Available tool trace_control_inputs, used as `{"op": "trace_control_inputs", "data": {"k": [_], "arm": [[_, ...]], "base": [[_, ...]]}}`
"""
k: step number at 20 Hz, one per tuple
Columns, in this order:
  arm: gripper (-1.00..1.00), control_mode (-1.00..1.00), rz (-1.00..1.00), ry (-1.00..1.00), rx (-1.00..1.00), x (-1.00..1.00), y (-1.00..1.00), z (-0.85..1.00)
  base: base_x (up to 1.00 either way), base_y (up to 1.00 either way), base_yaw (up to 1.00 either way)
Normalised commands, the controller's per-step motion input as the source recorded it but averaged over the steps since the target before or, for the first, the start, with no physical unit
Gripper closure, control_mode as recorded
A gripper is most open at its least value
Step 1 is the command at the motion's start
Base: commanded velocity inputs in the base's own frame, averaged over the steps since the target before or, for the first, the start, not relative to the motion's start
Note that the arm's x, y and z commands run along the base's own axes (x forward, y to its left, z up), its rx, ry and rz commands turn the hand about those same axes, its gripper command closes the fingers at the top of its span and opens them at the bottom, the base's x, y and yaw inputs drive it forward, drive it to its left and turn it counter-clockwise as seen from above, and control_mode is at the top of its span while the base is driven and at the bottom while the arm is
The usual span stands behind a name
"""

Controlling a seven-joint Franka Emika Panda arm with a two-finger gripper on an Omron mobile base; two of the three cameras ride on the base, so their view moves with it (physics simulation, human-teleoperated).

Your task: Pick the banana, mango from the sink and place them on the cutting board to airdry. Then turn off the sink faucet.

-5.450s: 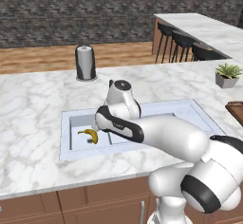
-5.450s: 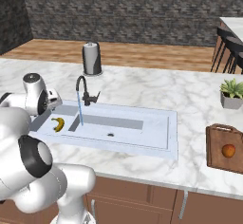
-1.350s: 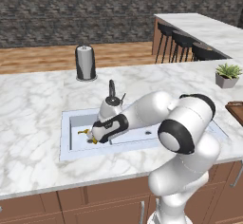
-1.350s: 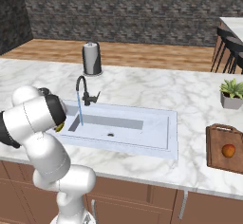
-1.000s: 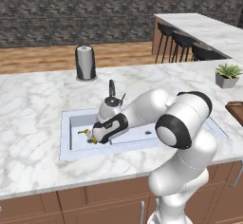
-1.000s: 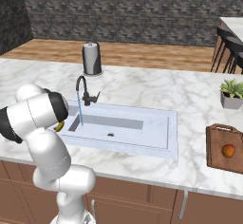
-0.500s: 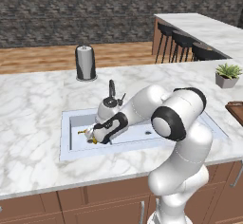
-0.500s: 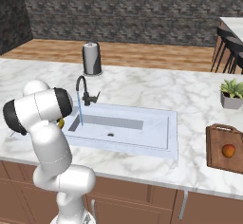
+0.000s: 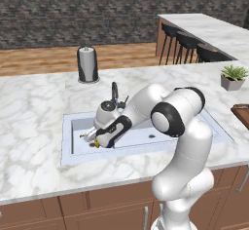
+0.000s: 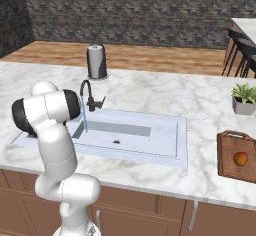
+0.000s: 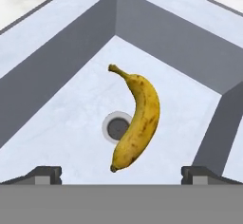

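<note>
The banana [image 11: 137,121], yellow with brown flecks, lies on the floor of the sink's [image 11: 61,123] small compartment, partly over the round drain [image 11: 114,128]. My gripper [image 11: 124,174] hovers just above it, open, one finger tip on each side and nothing held. In the left base view the gripper [image 9: 95,140] is down in the sink's [image 9: 68,158] left compartment, with the banana's [image 9: 83,137] end peeking out beside it. The mango [image 10: 241,158] rests on the cutting board [image 10: 239,174] at the right. The sink faucet [image 10: 87,96] runs a thin blue stream [image 10: 84,119].
A dark paper-towel holder [image 10: 97,61] stands on the counter behind the sink [image 10: 150,130]. A grey potted plant [image 10: 244,99] sits behind the cutting board. Bar stools [image 9: 194,41] line the far counter. The compartment walls close in around the hand.
The arm's elbow has swung round while the hand sank slightly over the banana. The jaws stayed open and the banana has not moved.
</note>
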Motion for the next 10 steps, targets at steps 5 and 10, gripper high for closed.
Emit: {"op": "trace_control_inputs", "data": {"k": [5,10], "arm": [[-1.00,-1.00,-0.04,0.00,0.00,0.11,0.05,-0.16],[-1.00,-1.00,-0.04,0.00,0.00,0.14,0.04,-0.18]], "base": [[0.00,0.00,0.00],[0.00,0.00,0.00]]}}
